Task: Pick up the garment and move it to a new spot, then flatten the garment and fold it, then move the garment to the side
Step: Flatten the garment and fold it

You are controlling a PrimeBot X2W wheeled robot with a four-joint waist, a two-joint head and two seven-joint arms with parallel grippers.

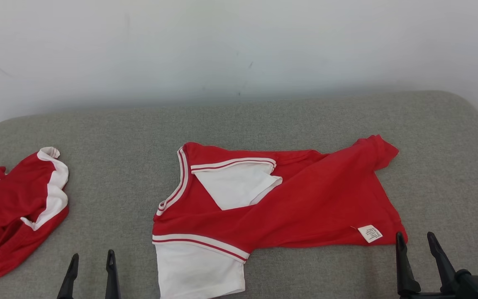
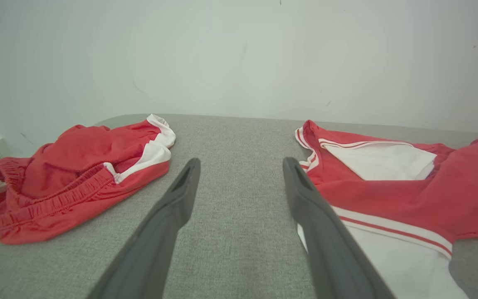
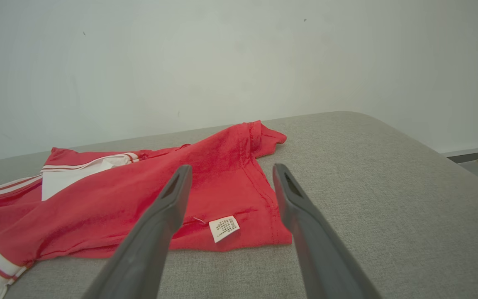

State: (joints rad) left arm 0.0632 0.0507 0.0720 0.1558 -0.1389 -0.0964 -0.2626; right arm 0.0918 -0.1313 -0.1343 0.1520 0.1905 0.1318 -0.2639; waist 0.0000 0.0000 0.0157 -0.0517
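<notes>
Left end effector (image 1: 92, 254) cropped below; red shorts (image 1: 10, 207) run off-frame.

left claw (image 2: 241, 162) spread, empty | red shirt (image 2: 467, 187) right | red shorts (image 2: 73, 166) left

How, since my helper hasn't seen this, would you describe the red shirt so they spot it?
On the grey padded surface before the white wall lie two red garments. The shirt is spread out in the middle, right of the bunched shorts. Only it has white sleeves with striped top edges and a small white label.
</notes>
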